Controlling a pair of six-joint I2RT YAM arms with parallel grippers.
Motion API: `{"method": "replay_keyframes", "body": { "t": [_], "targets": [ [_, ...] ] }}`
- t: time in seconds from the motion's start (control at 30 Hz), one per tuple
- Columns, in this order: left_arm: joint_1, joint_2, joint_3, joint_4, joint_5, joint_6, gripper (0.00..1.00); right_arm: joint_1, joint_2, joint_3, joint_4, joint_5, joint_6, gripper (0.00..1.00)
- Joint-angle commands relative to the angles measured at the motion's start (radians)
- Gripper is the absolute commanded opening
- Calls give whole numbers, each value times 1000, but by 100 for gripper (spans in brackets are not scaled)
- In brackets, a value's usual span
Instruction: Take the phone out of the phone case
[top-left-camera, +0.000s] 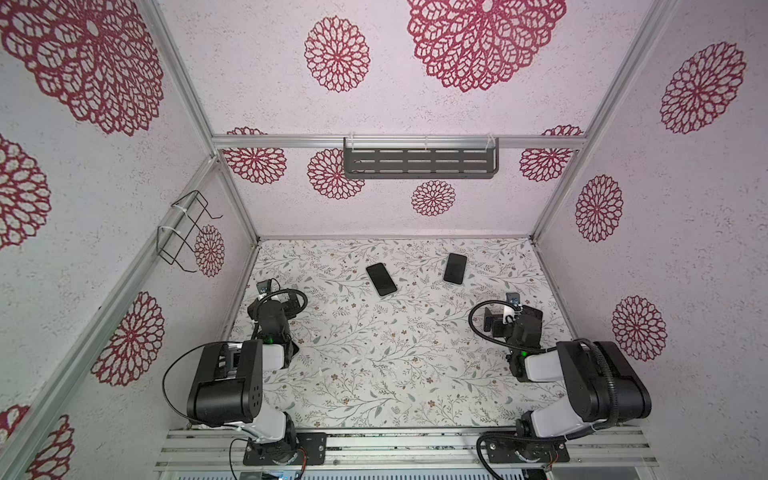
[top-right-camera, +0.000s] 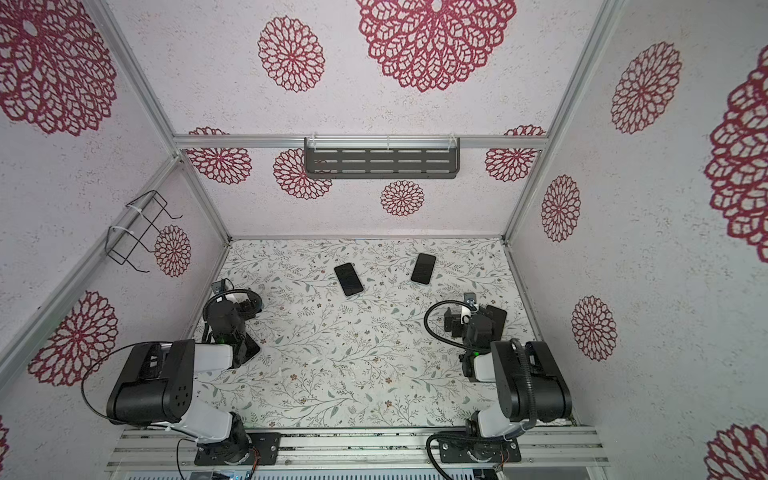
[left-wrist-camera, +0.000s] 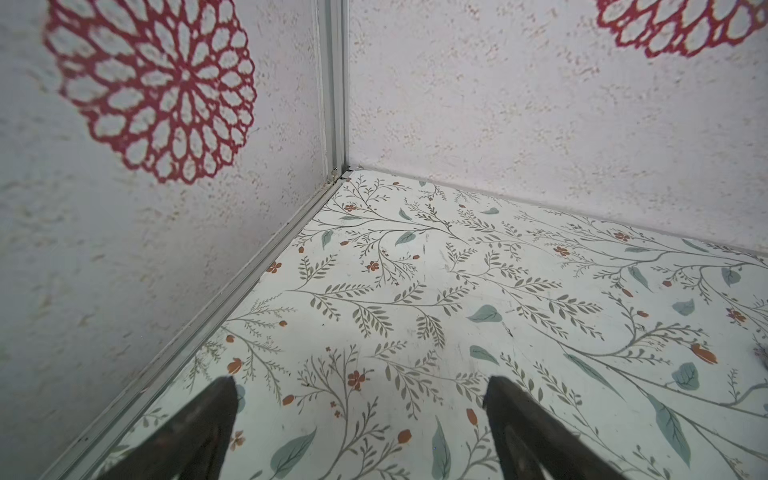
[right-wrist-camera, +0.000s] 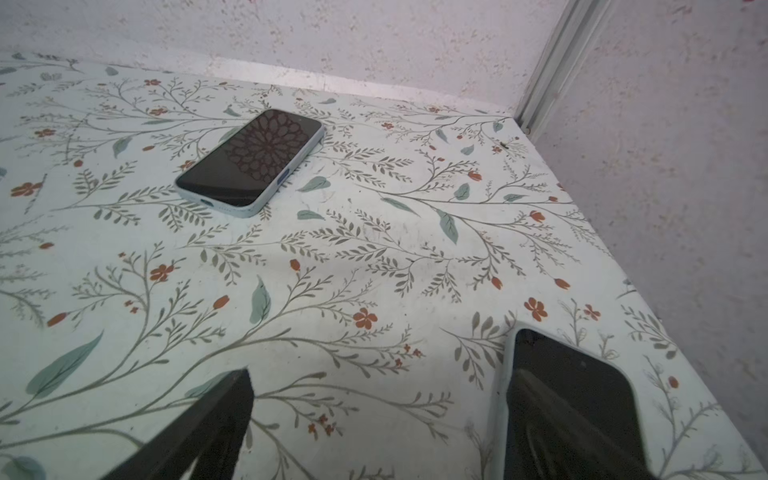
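Note:
A black-screened phone (right-wrist-camera: 249, 160) sits in a light blue phone case (right-wrist-camera: 266, 199), flat and screen up, toward the back of the floral table; in both top views it lies right of centre (top-left-camera: 455, 268) (top-right-camera: 423, 268). My right gripper (right-wrist-camera: 382, 374) (top-left-camera: 512, 316) is open and empty, well short of that phone. Its one finger overlaps a dark flat slab with a pale rim (right-wrist-camera: 582, 374); whether this is a phone or a case I cannot tell. My left gripper (left-wrist-camera: 359, 379) (top-left-camera: 286, 305) is open and empty near the left wall.
A second black phone (top-left-camera: 381, 279) (top-right-camera: 348, 279) lies left of the cased one; its case does not show from above. A grey slotted shelf (top-left-camera: 420, 162) hangs on the back wall and a wire rack (top-left-camera: 185, 232) on the left wall. Aluminium posts stand in the back corners.

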Motion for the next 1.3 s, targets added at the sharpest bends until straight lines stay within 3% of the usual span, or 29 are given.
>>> {"method": "replay_keyframes", "body": {
  "t": [0.0, 0.97, 1.03, 1.1, 1.17, 1.27],
  "targets": [
    [1, -2, 0, 24, 3, 2, 97, -8, 4, -6, 135, 90, 88, 99],
    [1, -2, -1, 24, 2, 2, 97, -9, 4, -6, 136, 89, 87, 99],
    [-10, -15, -17, 50, -2, 12, 97, 4, -19, -8, 129, 143, 91, 99],
    [-72, -99, -31, 22, -54, 79, 97, 63, -132, 24, -30, 273, 68, 99],
    [-170, -213, -14, -75, -189, 138, 97, 119, -293, 118, -328, 387, 129, 99],
    [-256, -409, 83, -413, -261, 49, 97, 149, -458, 267, -744, 318, 276, 99]
  ]
}}
